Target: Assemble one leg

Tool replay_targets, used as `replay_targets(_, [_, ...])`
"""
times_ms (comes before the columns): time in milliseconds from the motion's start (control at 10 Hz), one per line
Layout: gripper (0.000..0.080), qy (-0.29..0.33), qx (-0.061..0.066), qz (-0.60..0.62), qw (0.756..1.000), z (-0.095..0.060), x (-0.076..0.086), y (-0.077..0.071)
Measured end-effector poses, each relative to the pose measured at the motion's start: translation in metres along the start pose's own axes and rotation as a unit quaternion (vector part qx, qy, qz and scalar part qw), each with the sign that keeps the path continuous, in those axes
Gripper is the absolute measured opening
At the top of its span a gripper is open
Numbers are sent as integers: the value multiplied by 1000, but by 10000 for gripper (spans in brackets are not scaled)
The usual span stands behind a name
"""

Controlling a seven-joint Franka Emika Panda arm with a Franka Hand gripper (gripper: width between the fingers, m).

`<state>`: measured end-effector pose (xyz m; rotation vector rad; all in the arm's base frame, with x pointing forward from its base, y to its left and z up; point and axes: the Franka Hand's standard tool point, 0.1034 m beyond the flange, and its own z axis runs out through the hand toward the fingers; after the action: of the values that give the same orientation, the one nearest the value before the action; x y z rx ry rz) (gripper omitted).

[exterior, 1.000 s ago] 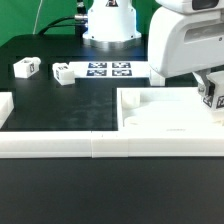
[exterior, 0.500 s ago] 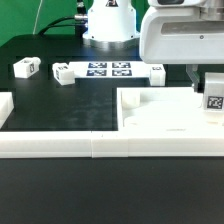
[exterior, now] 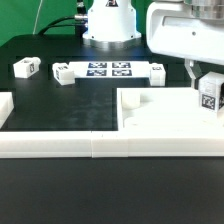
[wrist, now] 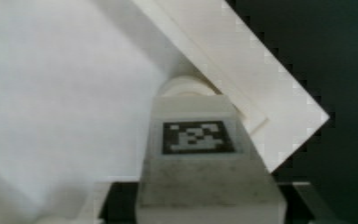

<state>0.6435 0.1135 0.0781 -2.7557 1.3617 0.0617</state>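
Gripper (exterior: 206, 84), near the table's edge on the exterior view's right, clamped narrowly on the leg (exterior: 208, 97). In the wrist view its dark fingers (wrist: 126, 200) press the leg's two sides, with the square tag facing the camera. The leg stands upright over the front corner of the large flat panel (exterior: 160, 118) on that side; whether it touches the panel cannot be told. A long rail (exterior: 50, 145) lies just in front of the panel, across the table. Toward the rear edge lies the marker board (exterior: 108, 70), with three loose blocks (exterior: 25, 68) (exterior: 62, 73) (exterior: 157, 70) beside it. The arm's base (exterior: 108, 22) stands behind the board.
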Motion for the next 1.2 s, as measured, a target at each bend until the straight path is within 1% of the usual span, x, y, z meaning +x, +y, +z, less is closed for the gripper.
replay_targets(100, [292,-1,-1,27,1000,0,0,0])
replay_targets(200, [292,-1,-2,28,1000,0,0,0])
replay_targets(300, [408,-2,-1,30,1000,0,-1,-1])
replay_targets(400, [408,-2,-1,19,1000,0,-1,-1])
replay_targets(500, [543,-3,-3,7,1000,1,-3,-1])
replay_targets(600, [627,-5,-6,-22,1000,2,-8,-3])
replay_targets(800, [643,-10,-11,-174,985,1,-4,-4])
replay_targets(900, [648,-16,-15,-217,976,1,1,-4])
replay_targets(1000, [648,-16,-14,-280,960,1,3,-4])
replay_targets(1200, [649,-16,-13,-372,928,1,3,-4])
